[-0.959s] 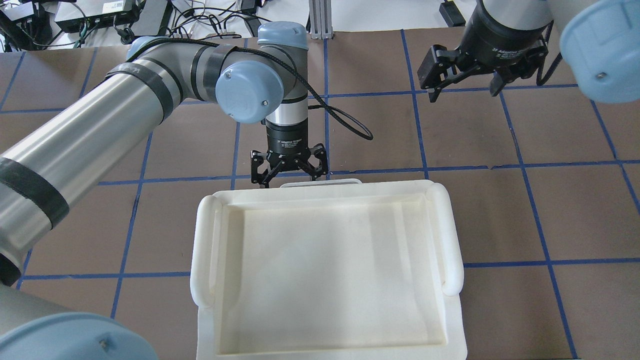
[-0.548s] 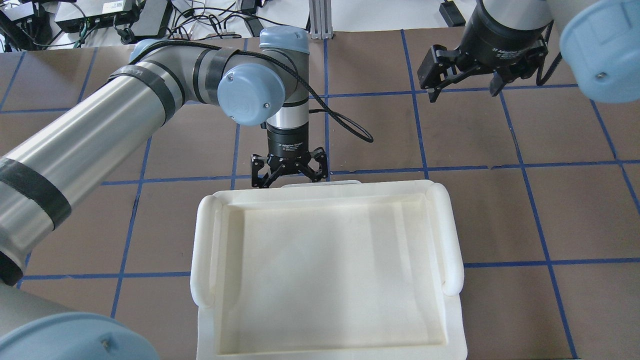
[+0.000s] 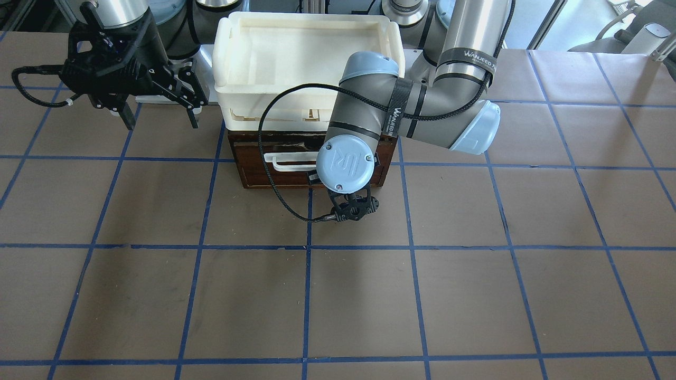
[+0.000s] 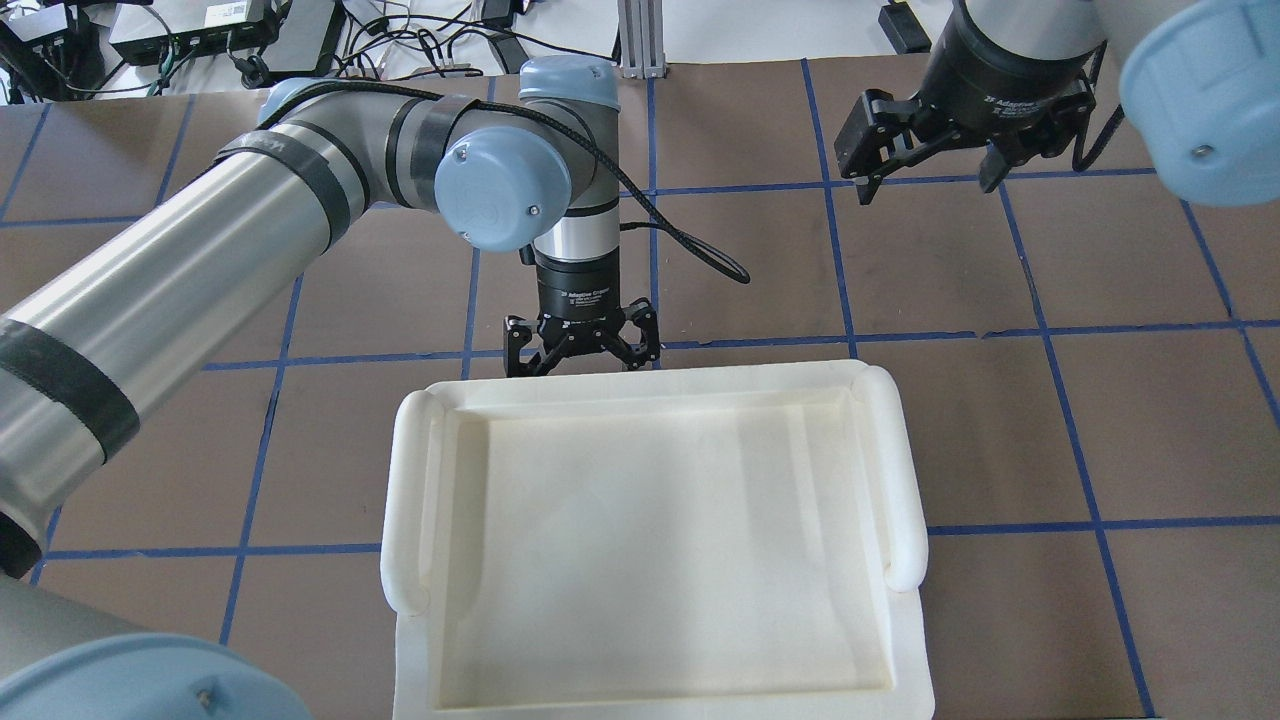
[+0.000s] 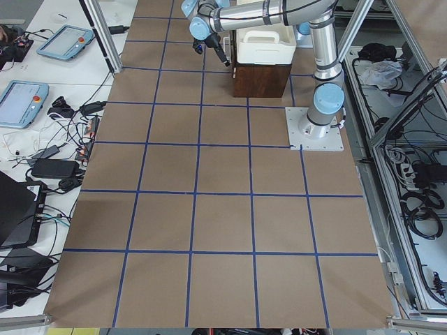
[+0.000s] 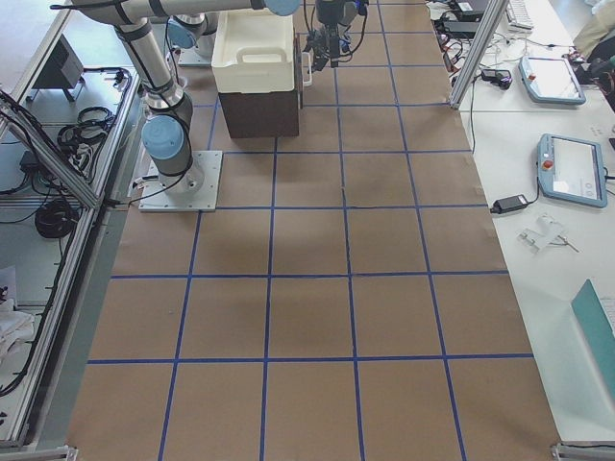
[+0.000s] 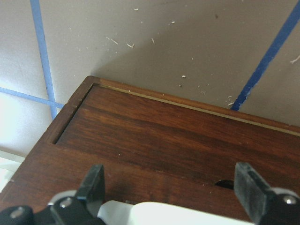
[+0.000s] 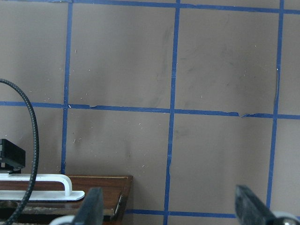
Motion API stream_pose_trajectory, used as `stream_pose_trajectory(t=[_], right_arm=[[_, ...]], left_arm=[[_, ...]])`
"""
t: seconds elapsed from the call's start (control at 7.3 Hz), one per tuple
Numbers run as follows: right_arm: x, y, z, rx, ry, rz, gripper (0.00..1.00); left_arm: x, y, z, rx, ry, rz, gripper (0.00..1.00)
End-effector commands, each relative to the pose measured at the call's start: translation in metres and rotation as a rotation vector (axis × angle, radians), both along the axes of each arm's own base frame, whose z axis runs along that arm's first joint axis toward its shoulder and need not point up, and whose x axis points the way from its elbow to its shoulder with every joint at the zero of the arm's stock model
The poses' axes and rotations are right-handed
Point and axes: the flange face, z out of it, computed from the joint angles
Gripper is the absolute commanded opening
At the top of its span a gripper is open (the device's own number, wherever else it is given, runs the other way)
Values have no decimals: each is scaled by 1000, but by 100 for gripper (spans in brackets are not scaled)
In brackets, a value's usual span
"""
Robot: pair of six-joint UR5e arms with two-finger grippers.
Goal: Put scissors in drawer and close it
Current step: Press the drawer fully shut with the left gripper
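The drawer (image 3: 296, 177) shows its dark brown front and white bar handle (image 3: 288, 161) under a cream tray. The front sits almost flush with the cabinet frame (image 7: 70, 117). My left gripper (image 4: 580, 355) is open and right up against the drawer front (image 7: 164, 136). Its fingers (image 7: 91, 187) stand in front of the white handle (image 7: 178, 213). In the front-facing view the wrist hides this gripper. My right gripper (image 4: 925, 165) hangs open and holds nothing, high over the table away from the drawer (image 8: 65, 197). The scissors are out of view.
A cream-white tray (image 4: 410, 470) tops the cabinet and hides the drawer from above. A black cable (image 3: 269, 158) loops from the left wrist across the drawer front. Brown table with blue tape lines (image 3: 306, 248) stretches beyond. Tablets and cables lie on side benches (image 5: 28, 98).
The white handle that stuck out past the tray's far edge has slid under it. My left gripper moved a little toward the robot with it. The right arm stayed put.
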Motion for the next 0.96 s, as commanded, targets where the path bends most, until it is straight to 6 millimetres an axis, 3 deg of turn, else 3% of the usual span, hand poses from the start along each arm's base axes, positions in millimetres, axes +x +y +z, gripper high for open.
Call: stream_pose_trajectory(t=[0.0, 0.55, 0.82], right_arm=[[0, 0, 0, 1, -1, 0, 100], [0, 0, 0, 1, -1, 0, 100], [0, 0, 0, 1, -1, 0, 100]], left_arm=[[3, 8, 10, 27, -11, 5, 100], [5, 6, 15, 11, -10, 3, 100], [5, -20, 36, -124, 38, 8, 100]])
